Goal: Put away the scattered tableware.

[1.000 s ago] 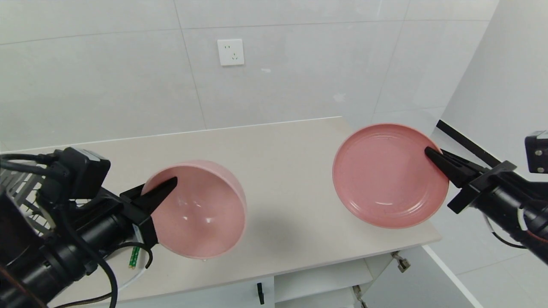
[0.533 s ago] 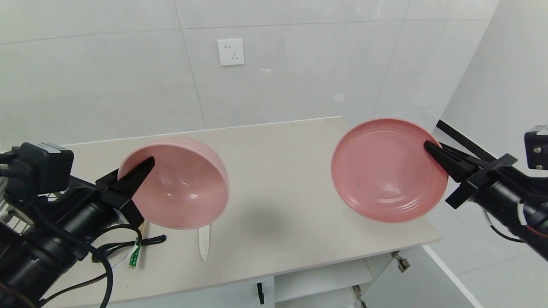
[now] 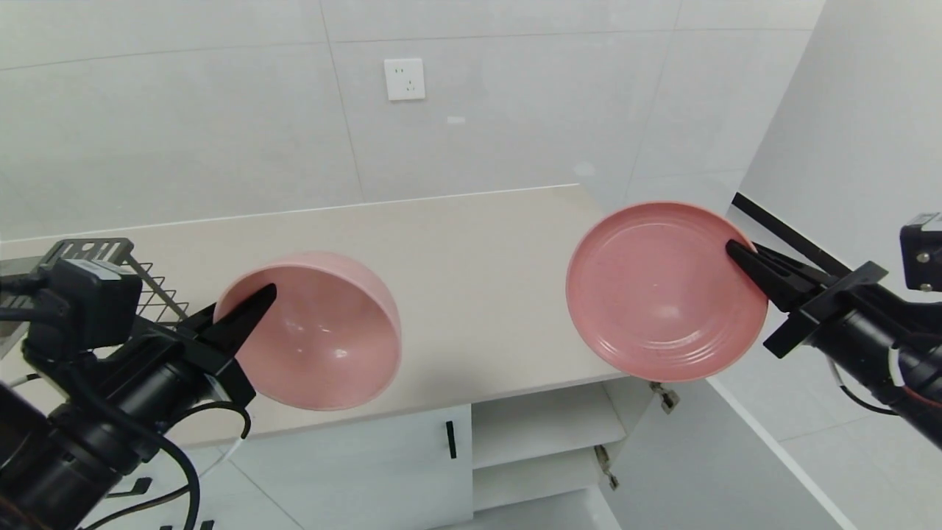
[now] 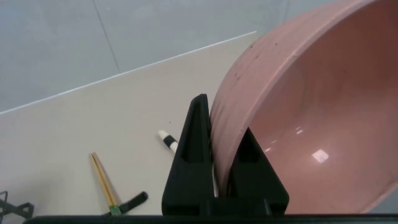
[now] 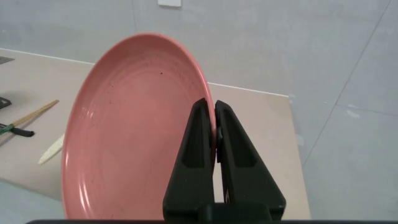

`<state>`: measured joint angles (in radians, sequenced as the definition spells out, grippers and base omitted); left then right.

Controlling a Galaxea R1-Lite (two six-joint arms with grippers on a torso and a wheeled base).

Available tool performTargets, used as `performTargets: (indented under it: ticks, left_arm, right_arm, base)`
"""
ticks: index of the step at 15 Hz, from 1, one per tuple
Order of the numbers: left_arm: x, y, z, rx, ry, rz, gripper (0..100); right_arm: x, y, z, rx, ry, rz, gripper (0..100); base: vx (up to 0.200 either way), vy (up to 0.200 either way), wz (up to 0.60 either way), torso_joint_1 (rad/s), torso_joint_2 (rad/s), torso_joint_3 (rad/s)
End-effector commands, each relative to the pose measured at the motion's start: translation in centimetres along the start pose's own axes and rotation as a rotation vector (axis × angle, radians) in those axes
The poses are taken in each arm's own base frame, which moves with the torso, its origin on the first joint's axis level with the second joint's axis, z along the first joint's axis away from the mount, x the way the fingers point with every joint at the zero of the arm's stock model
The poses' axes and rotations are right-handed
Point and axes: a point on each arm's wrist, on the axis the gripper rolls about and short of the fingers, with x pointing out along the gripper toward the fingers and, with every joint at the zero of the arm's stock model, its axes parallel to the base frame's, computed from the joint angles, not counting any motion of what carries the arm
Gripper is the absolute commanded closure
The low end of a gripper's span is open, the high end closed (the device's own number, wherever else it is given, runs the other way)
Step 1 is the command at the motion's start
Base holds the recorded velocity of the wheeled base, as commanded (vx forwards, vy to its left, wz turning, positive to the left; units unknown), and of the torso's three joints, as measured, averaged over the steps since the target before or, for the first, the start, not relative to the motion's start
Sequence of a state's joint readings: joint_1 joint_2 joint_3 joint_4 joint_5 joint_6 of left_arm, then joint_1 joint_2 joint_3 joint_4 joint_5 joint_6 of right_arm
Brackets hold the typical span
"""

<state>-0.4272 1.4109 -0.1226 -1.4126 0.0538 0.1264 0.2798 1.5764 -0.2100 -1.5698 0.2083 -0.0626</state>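
Left gripper (image 3: 261,298) clamped on the rim of the pink bowl (image 3: 324,346), bowl tilted over the left part of the worktop (image 3: 478,243) front edge. Right gripper (image 3: 736,252) pinches the rim of the pink plate (image 3: 655,294), held on edge over the right front corner. Wire rack (image 3: 88,246) stands at the left end, so the left arm is nearer; bowl likely goes first.

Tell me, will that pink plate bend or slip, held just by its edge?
Probably stiff: the pink plate shows no sag though the right hand pinches only its rim. Its glossy surface might let it slip or swing in that narrow grip. Likely light, since one pinch holds it tilted aloft.
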Motion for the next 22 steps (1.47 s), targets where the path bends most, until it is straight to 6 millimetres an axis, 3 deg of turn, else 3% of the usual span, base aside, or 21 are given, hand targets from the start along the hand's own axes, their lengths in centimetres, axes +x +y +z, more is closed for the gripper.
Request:
performTargets:
  ticks: [1, 4, 19, 22]
  left_arm:
    - [0.0, -0.4, 0.0, -0.006, 0.001, -0.019, 100]
    - [-0.8, -1.8, 0.0, -0.015, -0.036, -0.105, 100]
    - [-0.6, -1.8, -0.1, -0.020, -0.033, -0.099, 100]
    - [-0.6, -1.7, -0.2, -0.018, -0.030, -0.097, 100]
  right_arm:
    - [0.0, 0.1, 0.0, 0.000, -0.002, 0.003, 100]
    - [-0.2, 0.8, 0.2, 0.006, -0.010, 0.035, 100]
    - [-0.1, 1.0, 0.3, 0.008, -0.011, 0.046, 100]
    - [-0.1, 1.0, 0.3, 0.008, -0.012, 0.047, 100]
  base:
    - [0.000, 0.000, 0.00, 0.000, 0.00, 0.000]
    - [0.000, 0.000, 0.00, -0.150, 0.27, 0.149]
    - [0.000, 0.000, 0.00, -0.108, 0.23, 0.108]
    - [0.000, -0.200, 0.00, -0.017, 0.03, 0.015]
